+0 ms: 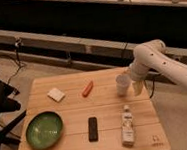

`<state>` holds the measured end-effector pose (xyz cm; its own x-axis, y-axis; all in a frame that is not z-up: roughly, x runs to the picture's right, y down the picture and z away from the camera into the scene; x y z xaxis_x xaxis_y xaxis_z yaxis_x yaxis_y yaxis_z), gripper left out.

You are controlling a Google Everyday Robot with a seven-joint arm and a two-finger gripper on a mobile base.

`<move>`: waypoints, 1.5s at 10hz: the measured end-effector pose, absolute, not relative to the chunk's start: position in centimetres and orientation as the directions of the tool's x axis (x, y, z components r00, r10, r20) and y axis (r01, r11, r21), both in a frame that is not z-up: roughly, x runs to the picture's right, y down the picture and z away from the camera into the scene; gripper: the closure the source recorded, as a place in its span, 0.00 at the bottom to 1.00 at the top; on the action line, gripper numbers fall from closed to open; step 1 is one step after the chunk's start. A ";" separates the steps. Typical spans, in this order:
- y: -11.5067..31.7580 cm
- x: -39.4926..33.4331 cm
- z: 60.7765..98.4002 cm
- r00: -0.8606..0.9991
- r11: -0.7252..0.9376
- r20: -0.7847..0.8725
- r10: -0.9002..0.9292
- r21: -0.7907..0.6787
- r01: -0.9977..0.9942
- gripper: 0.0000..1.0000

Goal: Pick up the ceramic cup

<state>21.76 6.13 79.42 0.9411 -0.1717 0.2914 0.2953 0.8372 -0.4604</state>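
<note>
While a white arm (158, 57) bends down from the right over a wooden table (70, 104), its gripper (137, 88) hangs at the table's far right edge, just beside the cup (121, 84), on the cup's right side. The gripper is spread wide; whether it touches the cup cannot be told from this angle. The cup, plain and white, stands upright on the tabletop near the far right corner. To its left, apart from it, lies an orange stick (88, 88), and farther left a small white block (56, 94). Nearer the camera, a green bowl (44, 130) sits at the left front of the table, a flat black bar (93, 129) lies at centre front, and a white labelled bottle (126, 126) sits at right front, in line with the cup and well apart from it. Behind the table a long grey ledge (58, 42) runs across the scene, with a dark wall above it.
</note>
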 end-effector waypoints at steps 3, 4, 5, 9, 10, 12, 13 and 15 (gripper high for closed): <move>6.1 21.7 80.0 0.937 0.838 0.301 -0.177 -0.454 0.304 0.20; 6.2 21.6 80.2 0.937 0.838 0.302 -0.178 -0.453 0.305 0.20; 6.2 21.5 80.3 0.936 0.838 0.303 -0.179 -0.452 0.307 0.20; 6.5 21.1 80.9 0.933 0.836 0.308 -0.186 -0.449 0.315 0.20; 6.5 21.0 81.0 0.933 0.836 0.309 -0.187 -0.449 0.316 0.20; 6.8 21.0 81.4 0.932 0.836 0.310 -0.188 -0.448 0.318 0.20; 7.0 20.9 81.5 0.933 0.836 0.308 -0.187 -0.449 0.316 0.20; 7.4 20.8 82.0 0.933 0.837 0.309 -0.186 -0.448 0.315 0.20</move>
<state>20.84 7.37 82.03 0.9325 -0.1861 0.3094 0.3155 0.8367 -0.4476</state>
